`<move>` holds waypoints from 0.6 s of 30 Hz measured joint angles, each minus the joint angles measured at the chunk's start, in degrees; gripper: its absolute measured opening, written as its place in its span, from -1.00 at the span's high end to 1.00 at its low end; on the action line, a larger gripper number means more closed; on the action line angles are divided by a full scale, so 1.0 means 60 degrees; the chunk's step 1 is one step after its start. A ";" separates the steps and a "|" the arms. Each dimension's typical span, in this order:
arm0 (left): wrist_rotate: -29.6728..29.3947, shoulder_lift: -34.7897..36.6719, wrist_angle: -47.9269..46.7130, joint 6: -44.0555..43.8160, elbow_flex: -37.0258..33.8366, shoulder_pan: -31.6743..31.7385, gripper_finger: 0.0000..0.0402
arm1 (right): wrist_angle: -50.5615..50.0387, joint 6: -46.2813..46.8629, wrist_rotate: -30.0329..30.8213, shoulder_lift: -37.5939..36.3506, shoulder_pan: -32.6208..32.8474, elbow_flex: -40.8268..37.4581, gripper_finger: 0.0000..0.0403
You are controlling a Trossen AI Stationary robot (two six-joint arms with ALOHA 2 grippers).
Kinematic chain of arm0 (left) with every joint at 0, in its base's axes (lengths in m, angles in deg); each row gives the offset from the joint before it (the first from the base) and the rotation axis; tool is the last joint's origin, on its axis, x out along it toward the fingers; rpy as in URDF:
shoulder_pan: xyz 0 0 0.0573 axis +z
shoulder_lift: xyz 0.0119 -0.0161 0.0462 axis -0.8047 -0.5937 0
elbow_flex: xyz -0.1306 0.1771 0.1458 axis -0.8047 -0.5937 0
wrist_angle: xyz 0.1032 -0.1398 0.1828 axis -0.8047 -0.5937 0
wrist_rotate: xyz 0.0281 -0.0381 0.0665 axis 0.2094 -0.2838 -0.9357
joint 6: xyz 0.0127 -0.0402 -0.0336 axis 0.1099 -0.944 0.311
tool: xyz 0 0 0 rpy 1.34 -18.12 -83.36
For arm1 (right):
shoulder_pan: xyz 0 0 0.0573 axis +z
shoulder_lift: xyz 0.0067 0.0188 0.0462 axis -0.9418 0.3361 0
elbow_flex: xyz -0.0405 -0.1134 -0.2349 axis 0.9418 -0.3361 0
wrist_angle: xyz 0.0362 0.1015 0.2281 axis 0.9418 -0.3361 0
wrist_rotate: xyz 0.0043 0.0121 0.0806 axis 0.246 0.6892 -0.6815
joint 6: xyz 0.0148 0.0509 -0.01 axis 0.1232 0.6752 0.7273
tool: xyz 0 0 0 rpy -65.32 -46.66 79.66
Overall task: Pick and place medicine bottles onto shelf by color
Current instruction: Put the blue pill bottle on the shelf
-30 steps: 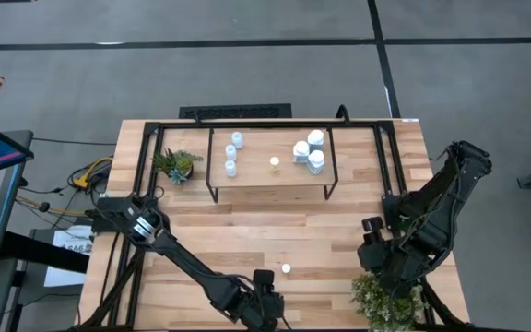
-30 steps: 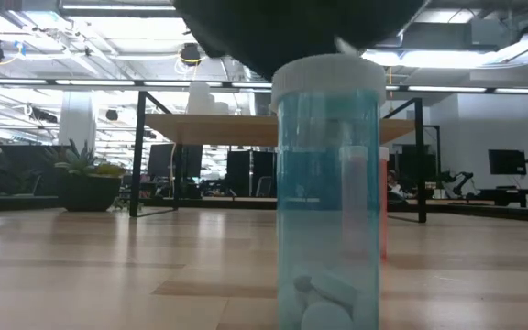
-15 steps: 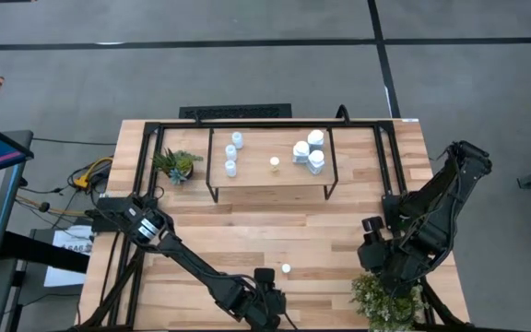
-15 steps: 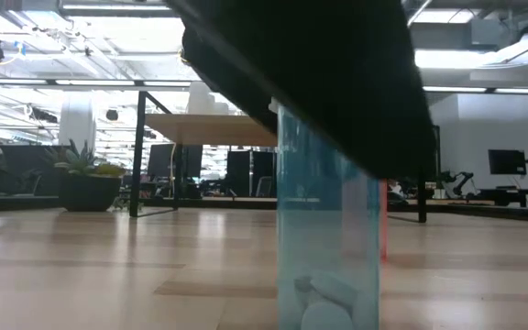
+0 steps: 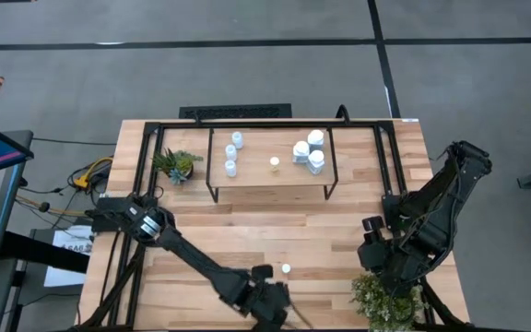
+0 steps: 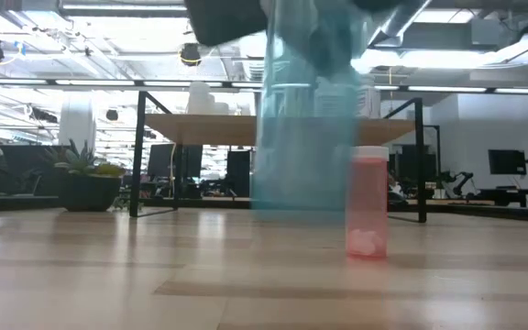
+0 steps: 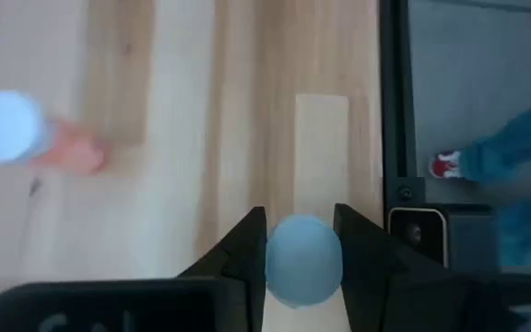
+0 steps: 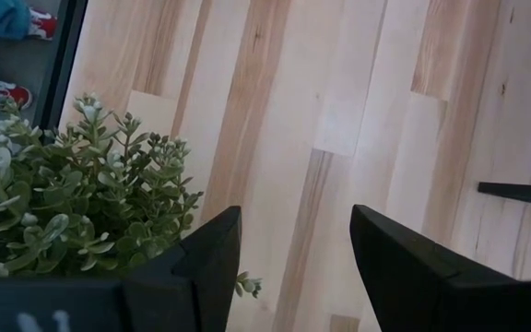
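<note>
Fingers of my left gripper [image 7: 302,267] are clamped on the blue bottle [image 6: 305,101], lifted clear of the table [image 5: 247,231]. Beside it stands the orange bottle [image 6: 368,202]. Next I'd carry mine far ahead to the shelf [image 5: 270,180], beside the white-capped row [image 5: 232,152].

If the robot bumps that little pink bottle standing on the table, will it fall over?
Probably, yes. The pink bottle stands tall and narrow on a small base, so a sideways bump would likely tip it. It looks nearly empty, with only a few pills at the bottom, so it is probably light and easy to knock. Being round, it might roll across the smooth wood table once down.
</note>
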 joint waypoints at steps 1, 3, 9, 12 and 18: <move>0.0226 0.0003 -0.0504 -0.0219 0.0335 0.0121 0.63 | -0.0002 0.0000 -0.0002 0.0000 0.0004 0.0000 -0.12; 0.0527 0.0002 -0.1473 -0.0484 0.0987 0.0392 0.63 | -0.0004 0.0000 0.0000 0.0000 0.0004 0.0000 -0.12; 0.0649 0.0011 -0.4453 0.0440 0.3279 0.1360 0.63 | -0.0004 0.0004 -0.0003 0.0000 0.0000 0.0000 -0.12; 0.0575 0.0432 -0.4824 0.1314 0.3292 0.1965 0.63 | -0.0004 0.0004 -0.0003 -0.0004 0.0004 0.0000 -0.12; -0.0001 0.1517 -0.5920 0.2511 0.3125 0.3112 0.63 | 0.0033 0.0007 -0.0003 -0.0004 0.0002 0.0000 -0.12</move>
